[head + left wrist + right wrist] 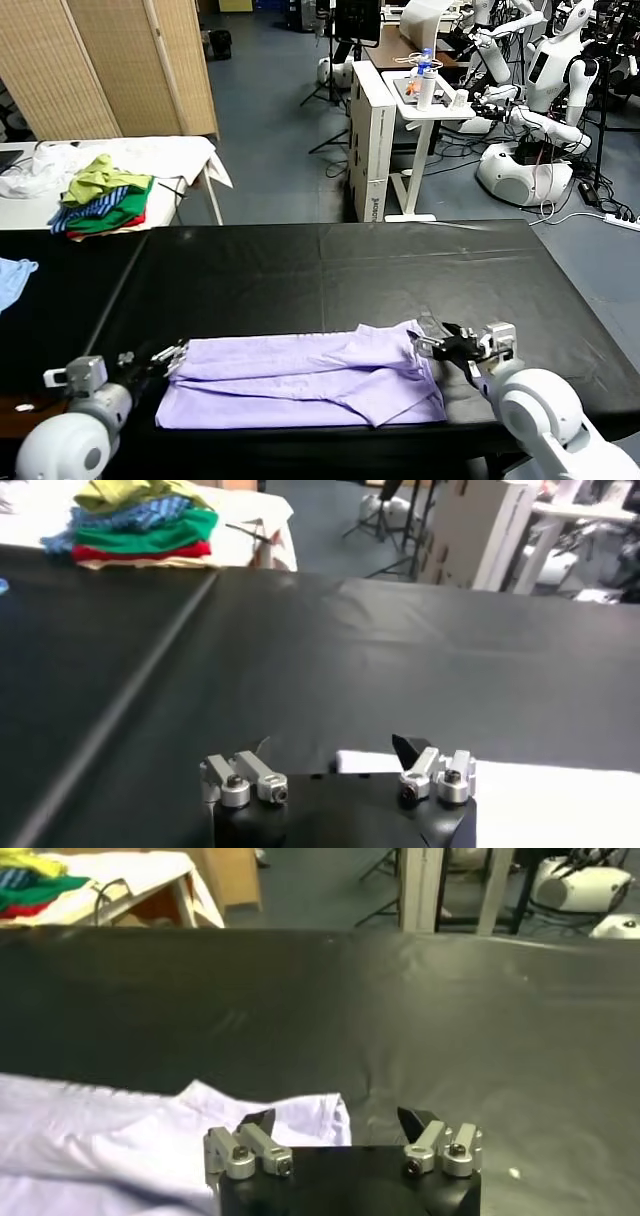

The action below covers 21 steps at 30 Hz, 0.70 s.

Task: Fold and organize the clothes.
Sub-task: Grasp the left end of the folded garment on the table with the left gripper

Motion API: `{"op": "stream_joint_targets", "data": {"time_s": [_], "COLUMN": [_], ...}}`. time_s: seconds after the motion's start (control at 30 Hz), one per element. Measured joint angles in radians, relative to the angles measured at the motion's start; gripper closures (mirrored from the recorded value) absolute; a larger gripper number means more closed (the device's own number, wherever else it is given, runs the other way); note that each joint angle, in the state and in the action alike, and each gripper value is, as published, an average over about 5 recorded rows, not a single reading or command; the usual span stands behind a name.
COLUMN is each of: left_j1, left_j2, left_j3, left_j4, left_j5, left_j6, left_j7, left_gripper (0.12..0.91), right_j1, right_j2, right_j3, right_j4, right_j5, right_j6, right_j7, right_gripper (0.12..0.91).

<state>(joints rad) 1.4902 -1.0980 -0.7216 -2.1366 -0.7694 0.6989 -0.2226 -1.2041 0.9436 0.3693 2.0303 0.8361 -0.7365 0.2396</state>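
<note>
The lavender T-shirt (300, 380) lies folded into a long band near the front edge of the black surface (330, 270). The left gripper (170, 355) and right gripper (432, 345) stand open at its two ends, holding nothing

No legible text, brand, number or sign was found in any view. A short vertical marking is noted on the side of the white cabinet (372, 130) beyond the black table, in the head view, but its characters are too small to be read. No lettering is seen on the lavender T-shirt (300, 385).
</note>
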Motion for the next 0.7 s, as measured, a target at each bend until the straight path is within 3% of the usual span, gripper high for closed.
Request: {"op": "stream_joint_targets", "data": {"time_s": [0.2, 0.43, 0.7], "left_j1": [-0.023, -0.032, -0.042], "left_j2": [-0.004, -0.012, -0.025], "left_j3": [0.016, 0.028, 0.030], "left_j4": [0.037, 0.068, 0.106], "left_j5": [-0.012, -0.011, -0.010], "left_j6": [-0.001, -0.001, -0.005], "left_j7": [0.014, 0.020, 0.021], "left_gripper": [0.123, 0.139, 0.284], "right_j1": [0.040, 0.062, 0.046], "right_j2": [0.046, 0.080, 0.088], "right_j3": [-0.037, -0.054, -0.044], "right_j4": [-0.054, -0.083, -0.083], "right_j5": [-0.028, -0.045, -0.054], "right_j6": [0.000, 0.000, 0.000], "right_j7": [0.000, 0.000, -0.007], "right_gripper": [0.150, 0.262, 0.364]}}
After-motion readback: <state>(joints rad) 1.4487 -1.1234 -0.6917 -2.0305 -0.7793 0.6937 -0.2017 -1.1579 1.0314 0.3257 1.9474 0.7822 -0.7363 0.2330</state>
